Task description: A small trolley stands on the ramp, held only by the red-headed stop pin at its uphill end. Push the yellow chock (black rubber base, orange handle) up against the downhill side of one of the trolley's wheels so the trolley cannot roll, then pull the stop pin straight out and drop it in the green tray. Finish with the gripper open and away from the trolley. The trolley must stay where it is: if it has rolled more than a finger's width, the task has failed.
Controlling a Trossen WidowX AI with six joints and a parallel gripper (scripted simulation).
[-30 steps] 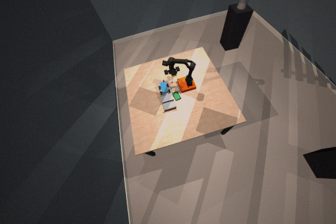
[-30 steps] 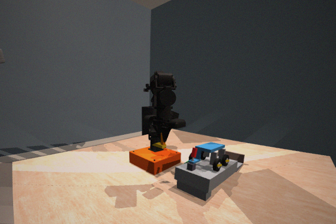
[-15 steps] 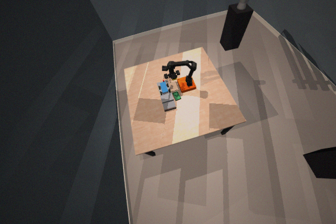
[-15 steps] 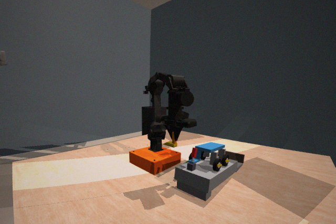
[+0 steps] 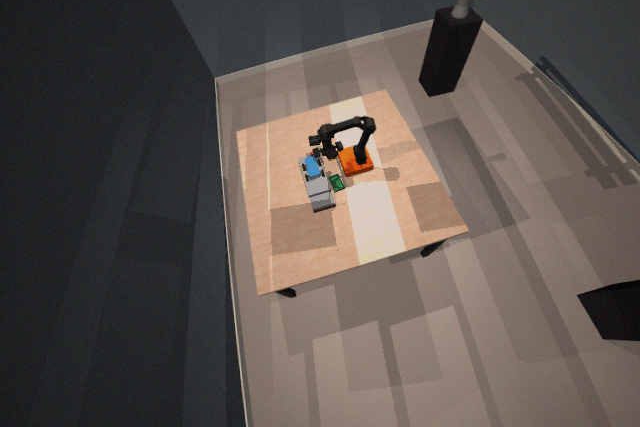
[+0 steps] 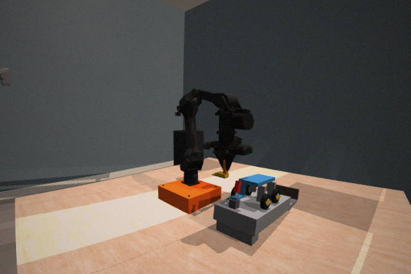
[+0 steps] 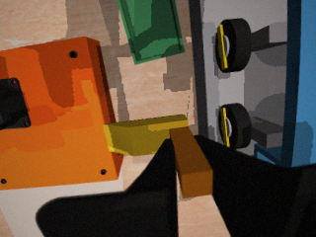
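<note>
My gripper (image 6: pixel 225 167) (image 7: pixel 182 143) is shut on the chock's orange handle. The yellow chock (image 6: pixel 219 174) (image 7: pixel 140 136) hangs below the fingers, in the wrist view between the orange base and the ramp, and appears raised off the table. Its rubber underside is hidden. The blue trolley (image 5: pixel 312 167) (image 6: pixel 257 179) (image 7: pixel 302 74) stands on the grey ramp (image 5: pixel 317 187) (image 6: pixel 235 224) near its uphill end. Two of its black wheels show in the wrist view. The red-headed stop pin (image 5: pixel 311 154) (image 6: pixel 237 185) stands upright at the ramp's uphill end. The green tray (image 5: pixel 337 183) (image 7: pixel 159 57) lies beside the ramp and looks empty.
The arm's orange base (image 5: pixel 356 166) (image 6: pixel 189 194) (image 7: pixel 59 148) stands close beside the ramp and tray. A dark end wall (image 6: pixel 289 191) closes the ramp's downhill end. The wooden table (image 5: pixel 289 277) (image 6: pixel 115 248) carries patches of shadow and light.
</note>
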